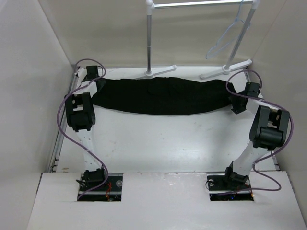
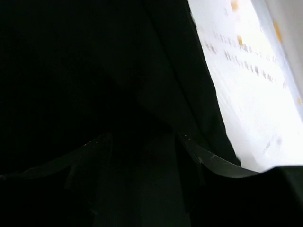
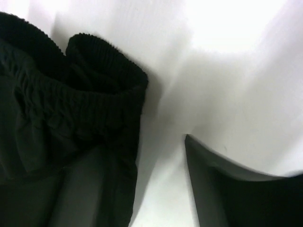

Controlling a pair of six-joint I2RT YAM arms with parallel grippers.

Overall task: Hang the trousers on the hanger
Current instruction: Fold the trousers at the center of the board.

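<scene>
White table [image 1: 158,143], trousers [image 1: 163,96] before rack [image 1: 150,43], hanger [image 1: 225,36] above; left end effector [image 2: 142,137], right end effector [image 3: 142,146] agape, empty.

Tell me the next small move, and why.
Probably close the right end effector on the trousers' end: the trousers lie flat across the table, both it and the left end effector look open, and the hanger hangs untouched on the rack.
</scene>
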